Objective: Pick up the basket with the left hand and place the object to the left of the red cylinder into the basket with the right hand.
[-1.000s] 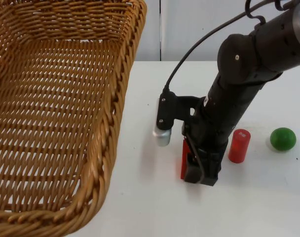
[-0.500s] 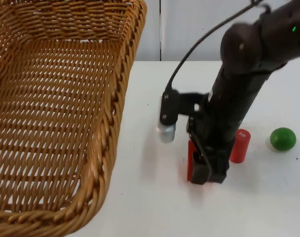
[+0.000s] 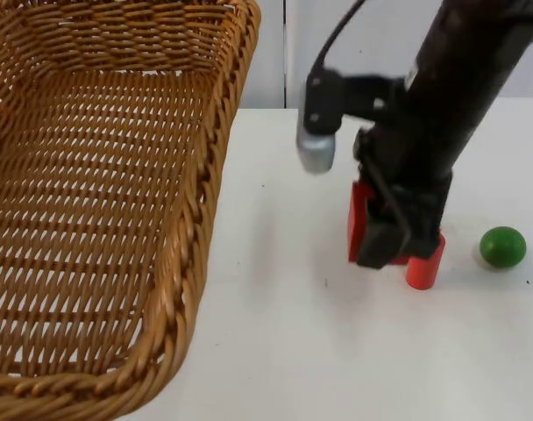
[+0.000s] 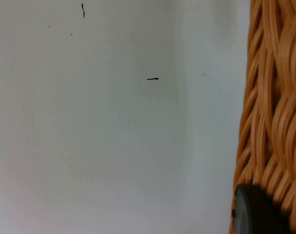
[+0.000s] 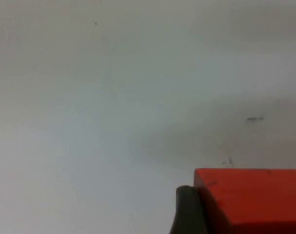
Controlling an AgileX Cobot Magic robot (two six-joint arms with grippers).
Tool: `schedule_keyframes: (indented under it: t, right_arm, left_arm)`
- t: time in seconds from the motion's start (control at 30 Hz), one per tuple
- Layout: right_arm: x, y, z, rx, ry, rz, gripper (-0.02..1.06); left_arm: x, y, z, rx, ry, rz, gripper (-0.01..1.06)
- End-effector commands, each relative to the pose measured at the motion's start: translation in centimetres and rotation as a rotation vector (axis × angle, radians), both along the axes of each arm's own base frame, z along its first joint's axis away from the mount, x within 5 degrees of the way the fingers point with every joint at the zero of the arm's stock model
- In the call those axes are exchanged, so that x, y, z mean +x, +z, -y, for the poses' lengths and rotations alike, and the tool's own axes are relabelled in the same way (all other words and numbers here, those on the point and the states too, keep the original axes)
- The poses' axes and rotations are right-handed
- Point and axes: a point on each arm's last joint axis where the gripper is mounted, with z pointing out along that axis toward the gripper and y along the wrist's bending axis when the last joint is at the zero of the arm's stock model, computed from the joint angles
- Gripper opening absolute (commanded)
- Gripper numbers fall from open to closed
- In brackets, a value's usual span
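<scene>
Right gripper (image 3: 385, 246) fingers pinching the red block (image 3: 360, 219), lifted off the counter (image 3: 275, 333) beside the red cylinder (image 3: 424, 267); best carried level over the basket (image 3: 192, 228), hanging from the left gripper (image 4: 257, 214).

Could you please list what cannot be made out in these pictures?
- Red block: top view, mostly behind the right gripper.
- Red cylinder: upper part behind that gripper.
- Basket: cut by the edges.
- Left gripper: fingertip on the basket rim, grip unreadable.
</scene>
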Motion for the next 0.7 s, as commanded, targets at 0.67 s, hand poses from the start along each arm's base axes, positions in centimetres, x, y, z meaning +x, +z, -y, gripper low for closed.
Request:
schedule_keyframes:
  t: [0.67]
  right_arm:
    - [-6.7, 17.6, 4.9, 0.258, -0.088, 0.305, 0.0]
  left_arm:
    - [-0.1, 0.2, 0.1, -0.023, 0.005, 0.005, 0.0]
